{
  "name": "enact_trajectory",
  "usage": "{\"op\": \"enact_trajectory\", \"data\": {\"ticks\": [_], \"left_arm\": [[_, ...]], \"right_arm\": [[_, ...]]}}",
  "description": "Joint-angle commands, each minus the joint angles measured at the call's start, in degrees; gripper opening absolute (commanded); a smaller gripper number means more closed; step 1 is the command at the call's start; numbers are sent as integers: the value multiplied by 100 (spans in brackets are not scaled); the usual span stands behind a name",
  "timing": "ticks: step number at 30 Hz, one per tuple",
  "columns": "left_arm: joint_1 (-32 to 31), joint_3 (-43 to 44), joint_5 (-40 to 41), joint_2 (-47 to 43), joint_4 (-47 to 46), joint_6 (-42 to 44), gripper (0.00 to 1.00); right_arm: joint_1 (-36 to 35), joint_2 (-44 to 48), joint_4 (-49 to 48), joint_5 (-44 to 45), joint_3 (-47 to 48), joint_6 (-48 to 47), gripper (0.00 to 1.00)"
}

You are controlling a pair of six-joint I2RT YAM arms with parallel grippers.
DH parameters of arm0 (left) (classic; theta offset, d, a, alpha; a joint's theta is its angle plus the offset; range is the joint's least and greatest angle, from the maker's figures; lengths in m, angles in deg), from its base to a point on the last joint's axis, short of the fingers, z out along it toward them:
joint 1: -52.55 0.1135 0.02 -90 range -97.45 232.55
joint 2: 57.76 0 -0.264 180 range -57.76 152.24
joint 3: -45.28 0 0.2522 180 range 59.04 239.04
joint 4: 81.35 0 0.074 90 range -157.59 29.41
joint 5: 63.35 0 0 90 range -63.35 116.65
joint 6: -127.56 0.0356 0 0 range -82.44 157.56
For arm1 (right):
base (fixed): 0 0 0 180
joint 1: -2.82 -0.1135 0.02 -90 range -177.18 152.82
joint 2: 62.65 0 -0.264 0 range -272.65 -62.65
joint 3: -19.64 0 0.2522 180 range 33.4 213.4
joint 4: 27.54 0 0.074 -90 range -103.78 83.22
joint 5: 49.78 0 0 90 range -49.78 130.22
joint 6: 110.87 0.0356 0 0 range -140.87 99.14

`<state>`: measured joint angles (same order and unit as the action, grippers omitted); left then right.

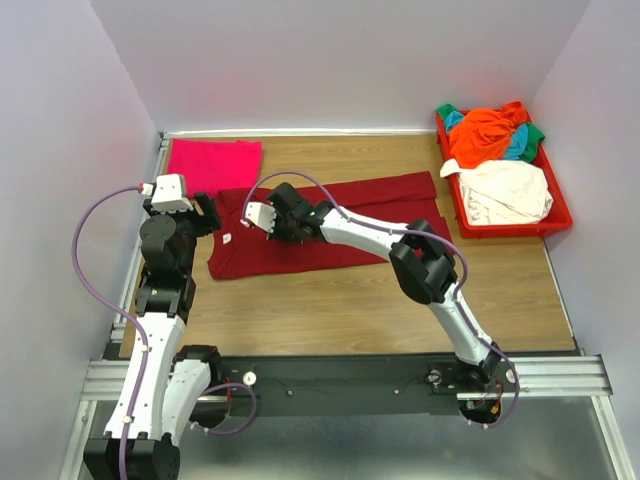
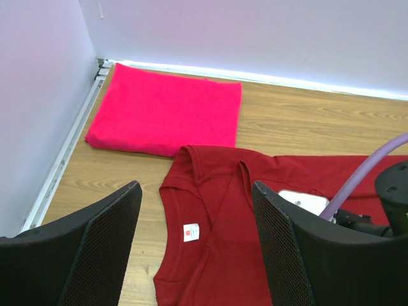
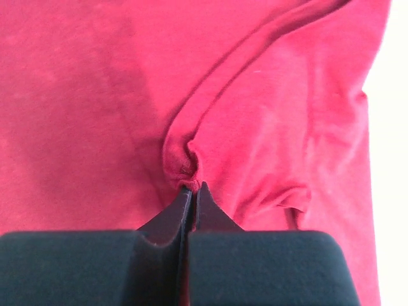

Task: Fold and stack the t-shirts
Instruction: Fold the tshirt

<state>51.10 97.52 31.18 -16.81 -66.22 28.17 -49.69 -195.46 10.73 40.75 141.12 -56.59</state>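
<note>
Maroon t-shirt [image 1: 380,195]: spread flat mid-table, collar to the left, white neck label showing. Right gripper [image 3: 192,186] clamped on a bunched pinch of its cloth. Left gripper [image 2: 196,191] fingers apart at the collar end. Magenta t-shirt [image 1: 213,163]: folded square, far-left corner.

Pale lilac walls [image 1: 350,60], wooden tabletop [image 1: 330,300] — evenly lit

I see maroon shirt [image 1: 270,258] flat at centre, collar left | pink shirt [image 1: 213,165] folded square, far-left corner | orange shirt [image 1: 485,140], cream shirt [image 1: 505,190] crumpled far right
</note>
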Motion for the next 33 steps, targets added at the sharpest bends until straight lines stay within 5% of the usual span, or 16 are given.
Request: {"op": "enact_trajectory", "data": {"ticks": [1, 5, 10, 13, 15, 17, 22, 25, 27, 30, 33], "left_arm": [[22, 28, 162, -96, -102, -10, 78], [22, 28, 162, -114, -110, -10, 78], [22, 28, 153, -114, -102, -10, 78], [22, 28, 127, -96, -110, -10, 78], [22, 19, 127, -78, -102, -10, 78], [22, 19, 109, -78, -110, -10, 78], [22, 10, 4, -26, -102, 7, 78], [22, 2, -303, 176, -260, 7, 78], [22, 37, -601, 395, -260, 7, 78], [22, 63, -909, 571, -277, -37, 79], [22, -7, -1331, 634, -348, -265, 80]], "right_arm": [[171, 344, -359, 359, 56, 408, 2], [461, 423, -640, 631, -111, 969, 5], [768, 685, -947, 842, -514, 1480, 29], [882, 905, -1044, 870, -892, 1717, 64], [936, 1020, -1071, 808, -1016, 1770, 72], [971, 1205, -1089, 703, -1147, 1814, 100], [1208, 1723, -1115, 212, -1402, 1631, 100], [1585, 2250, -958, -1104, -1832, 1210, 100], [1953, 2618, -111, -2921, -2104, 315, 100], [2113, 3302, 771, -4102, -2631, -1060, 100], [2122, 3928, 783, -3659, -3704, -1858, 100]]}}
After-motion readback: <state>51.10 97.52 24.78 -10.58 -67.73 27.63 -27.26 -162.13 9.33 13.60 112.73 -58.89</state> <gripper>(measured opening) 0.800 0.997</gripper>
